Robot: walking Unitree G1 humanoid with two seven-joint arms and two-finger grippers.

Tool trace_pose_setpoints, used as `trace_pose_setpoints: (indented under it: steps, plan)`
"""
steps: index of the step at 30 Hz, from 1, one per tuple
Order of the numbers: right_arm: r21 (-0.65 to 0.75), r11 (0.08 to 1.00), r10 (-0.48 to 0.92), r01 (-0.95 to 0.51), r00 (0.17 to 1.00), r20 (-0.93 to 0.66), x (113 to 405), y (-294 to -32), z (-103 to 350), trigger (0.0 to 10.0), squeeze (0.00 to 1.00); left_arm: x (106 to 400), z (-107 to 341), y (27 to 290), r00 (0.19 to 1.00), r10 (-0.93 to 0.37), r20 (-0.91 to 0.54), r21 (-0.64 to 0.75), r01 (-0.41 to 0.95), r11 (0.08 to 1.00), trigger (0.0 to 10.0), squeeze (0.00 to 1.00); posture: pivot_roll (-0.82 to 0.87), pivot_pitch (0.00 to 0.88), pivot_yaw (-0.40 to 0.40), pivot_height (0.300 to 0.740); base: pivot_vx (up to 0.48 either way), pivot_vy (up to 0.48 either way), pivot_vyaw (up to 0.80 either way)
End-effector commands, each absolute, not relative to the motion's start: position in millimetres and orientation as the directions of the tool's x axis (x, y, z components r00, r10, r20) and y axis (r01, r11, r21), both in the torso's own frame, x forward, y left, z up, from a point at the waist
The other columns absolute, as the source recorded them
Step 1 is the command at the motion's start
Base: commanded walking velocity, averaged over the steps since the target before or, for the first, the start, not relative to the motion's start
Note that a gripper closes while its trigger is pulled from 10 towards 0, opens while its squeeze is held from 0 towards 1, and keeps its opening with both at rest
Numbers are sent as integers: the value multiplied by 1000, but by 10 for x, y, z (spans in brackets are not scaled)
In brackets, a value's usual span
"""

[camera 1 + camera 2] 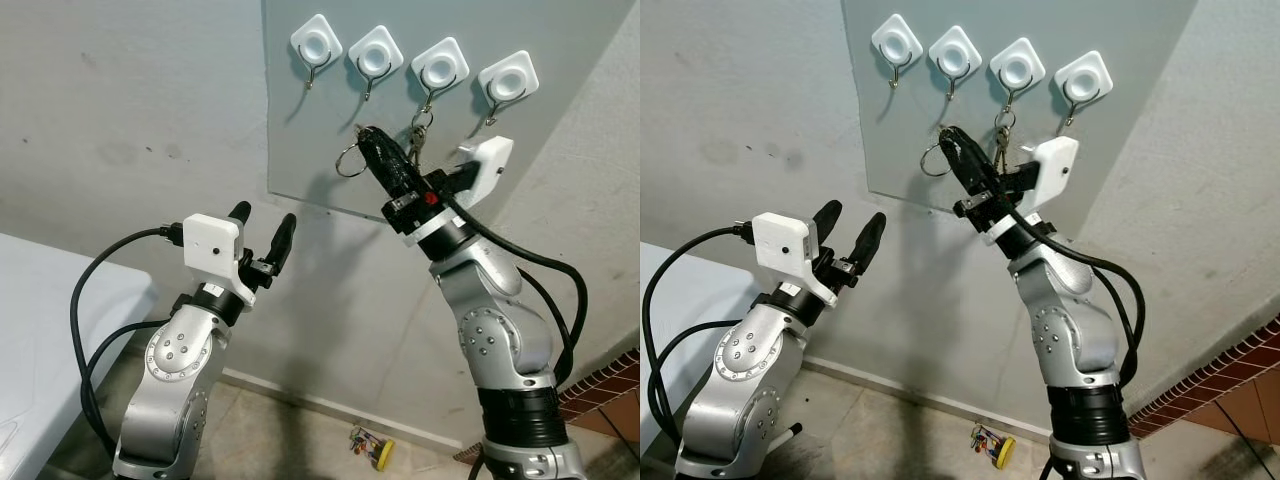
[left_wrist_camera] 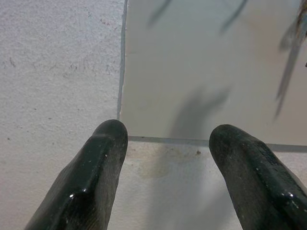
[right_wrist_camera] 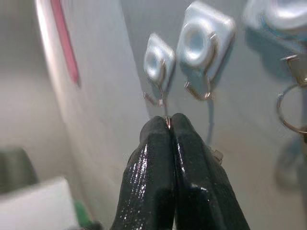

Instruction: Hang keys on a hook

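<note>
Presently the right gripper (image 1: pixel 362 133) has its black fingers pinched together on a silver metal key ring (image 1: pixel 349 160), raised just below the second of four white square wall hooks (image 1: pixel 375 56) on the grey panel (image 1: pixel 300 140); another bunch of keys (image 1: pixel 420 135) already hangs from the third hook. To do this well, it should probably lift the ring's open loop over the hook's upturned wire tip before letting go. Lower down, the left gripper (image 1: pixel 262 222) waits with fingers spread wide, holding nothing.

no readable text, labels or numbers anywhere
</note>
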State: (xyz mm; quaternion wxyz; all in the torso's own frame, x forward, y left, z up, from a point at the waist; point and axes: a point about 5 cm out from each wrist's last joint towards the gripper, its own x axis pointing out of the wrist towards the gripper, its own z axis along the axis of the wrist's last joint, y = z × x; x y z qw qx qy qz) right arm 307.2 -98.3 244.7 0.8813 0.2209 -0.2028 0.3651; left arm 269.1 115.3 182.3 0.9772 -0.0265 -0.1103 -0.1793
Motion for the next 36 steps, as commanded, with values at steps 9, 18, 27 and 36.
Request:
trace_pose_setpoints:
  steps: [9, 18, 27, 36]
  plan:
    - [305, 563, 551, -768, 624, 555, 3026, -1015, 2544, 10000, 0, 2669, 1857, 1134, 907, -351, 232, -12, 363, 932, 10000, 0, -55, 92, -61, 740, 0, 0, 0]
    - [434, 443, 526, -784, 620, 583, 3015, -1050, 2597, 10000, 0, 2673, 1854, 1138, 909, -348, 230, -17, 362, 932, 10000, 0, -55, 93, -61, 740, 0, 0, 0]
    - [525, 323, 493, -788, 613, 617, 2990, -1079, 2653, 10000, 0, 2674, 1853, 1135, 908, -349, 230, -19, 363, 932, 10000, 0, -54, 90, -61, 740, 0, 0, 0]
    - [446, 445, 510, -777, 629, 586, 2979, -1098, 2637, 10000, 0, 2672, 1855, 1129, 907, -351, 232, -16, 364, 931, 10000, 0, -53, 83, -62, 740, 0, 0, 0]
